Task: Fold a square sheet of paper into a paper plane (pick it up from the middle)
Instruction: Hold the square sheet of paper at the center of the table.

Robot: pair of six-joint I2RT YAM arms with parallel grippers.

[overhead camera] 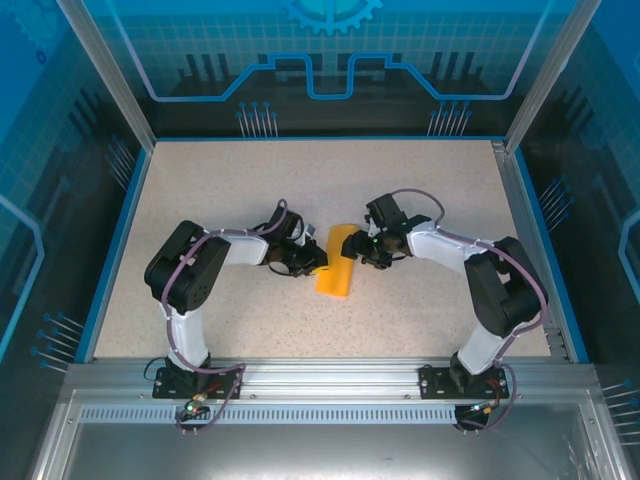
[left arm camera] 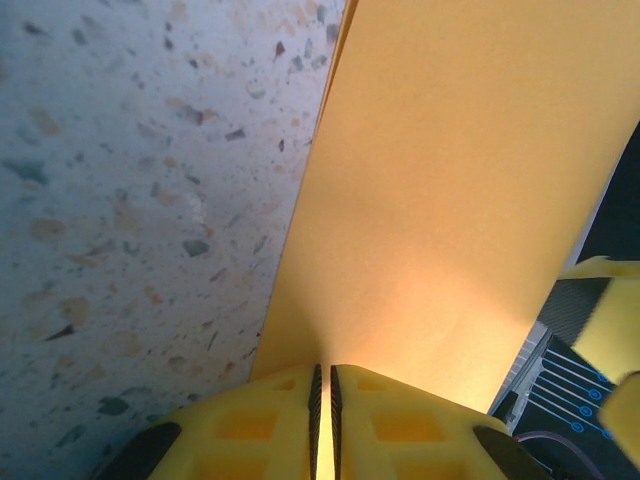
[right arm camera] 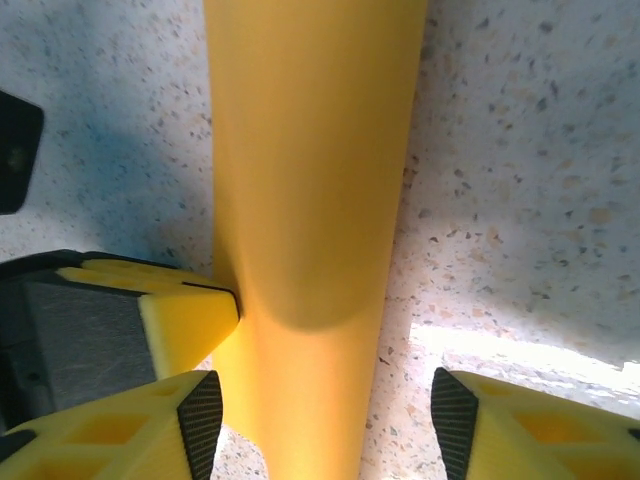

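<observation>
Left end effector (left arm camera: 322,395) clamps the orange sheet (overhead camera: 336,265); right end effector (right arm camera: 325,410) straddles it, apart

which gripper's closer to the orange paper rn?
Left. The left gripper is shut on the paper, gripping it. The right gripper straddles the paper, its fingers open on either side, not clamped.

Nothing legible here: no words, brands or numbers on any surface.
The closest thing to a sign is a blue gear emblem (overhead camera: 331,12) at the top of the back wall panel (overhead camera: 200,50), with circuit-style lines (overhead camera: 330,80) beneath it, all graphic and no lettering. The square sheet of paper (overhead camera: 337,270) is plain orange on every face showing.
</observation>
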